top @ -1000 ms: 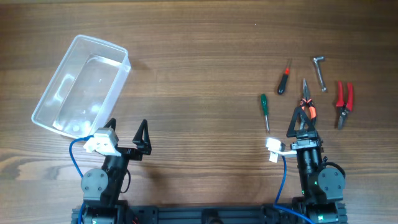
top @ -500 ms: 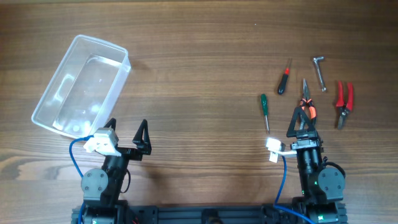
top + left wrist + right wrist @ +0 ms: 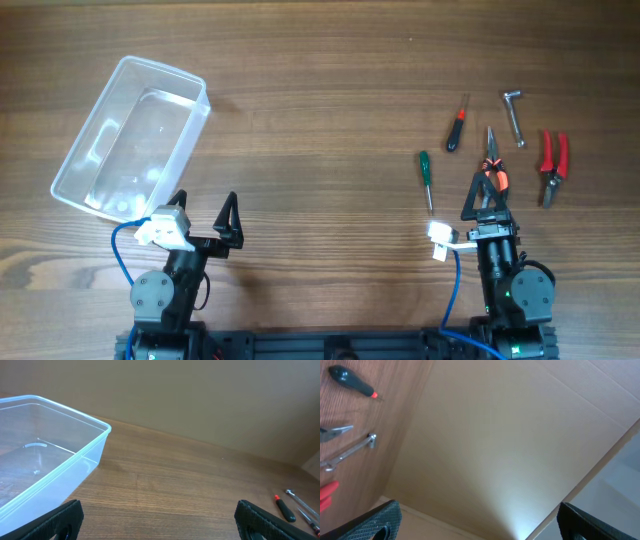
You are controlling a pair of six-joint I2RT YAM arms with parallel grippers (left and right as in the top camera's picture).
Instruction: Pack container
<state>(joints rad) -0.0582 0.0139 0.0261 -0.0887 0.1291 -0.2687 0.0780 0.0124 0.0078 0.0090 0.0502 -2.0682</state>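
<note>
The clear plastic container (image 3: 130,135) lies tilted at the far left of the table, with nothing in it. In the left wrist view its rim (image 3: 75,455) is ahead and to the left. My left gripper (image 3: 205,215) (image 3: 162,525) is open and empty, just below the container's near corner. My right gripper (image 3: 487,195) (image 3: 480,520) is open and empty. It is rolled on its side next to the orange-handled needle-nose pliers (image 3: 491,160).
Hand tools lie at the right: a green screwdriver (image 3: 425,178), a black-and-red screwdriver (image 3: 456,128) (image 3: 352,381) (image 3: 285,508), a silver hex key (image 3: 514,115) (image 3: 350,450) and red pliers (image 3: 553,165). The arm bases stand at the table's near edge.
</note>
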